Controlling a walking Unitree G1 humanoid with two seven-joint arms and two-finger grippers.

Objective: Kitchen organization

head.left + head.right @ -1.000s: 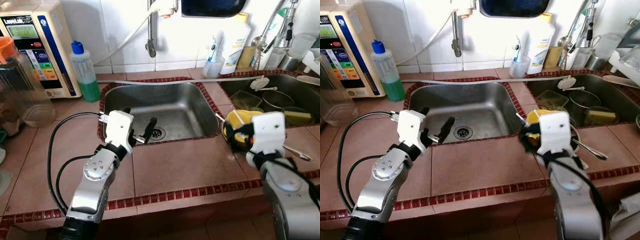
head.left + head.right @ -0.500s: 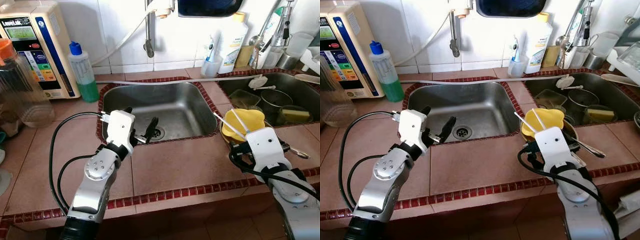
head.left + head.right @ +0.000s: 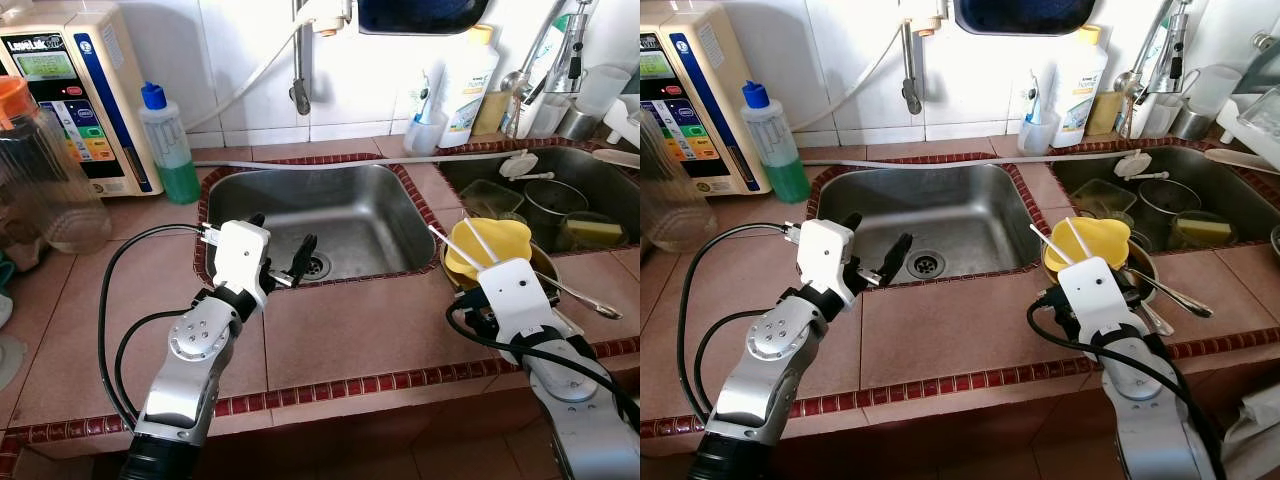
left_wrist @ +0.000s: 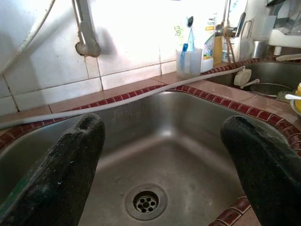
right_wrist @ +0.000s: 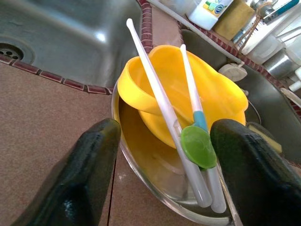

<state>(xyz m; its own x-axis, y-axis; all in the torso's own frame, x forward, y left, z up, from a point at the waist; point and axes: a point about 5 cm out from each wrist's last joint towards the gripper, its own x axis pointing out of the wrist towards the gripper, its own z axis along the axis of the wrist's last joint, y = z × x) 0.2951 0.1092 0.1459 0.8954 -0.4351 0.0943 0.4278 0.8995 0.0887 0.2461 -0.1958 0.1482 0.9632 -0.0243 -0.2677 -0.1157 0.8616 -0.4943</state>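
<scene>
Our right hand (image 5: 162, 183) has drawn back toward us, fingers apart and empty; just ahead of it the yellow bowl (image 5: 188, 94) with two white utensils (image 5: 160, 108) now sits released in the steel bowl (image 5: 141, 174) on the desk; that placement looks done; our left hand (image 4: 164, 160), spread apart, hovers over the sink (image 4: 155, 141) beyond.

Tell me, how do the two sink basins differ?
The left basin holds nothing but its drain, while the right basin holds containers and a pot. The left gripper hovers open at the left basin's near edge; the right gripper, also open, faces a yellow bowl resting in a metal dish on the counter before the right basin. Both basins are steel with red tile edging.
</scene>
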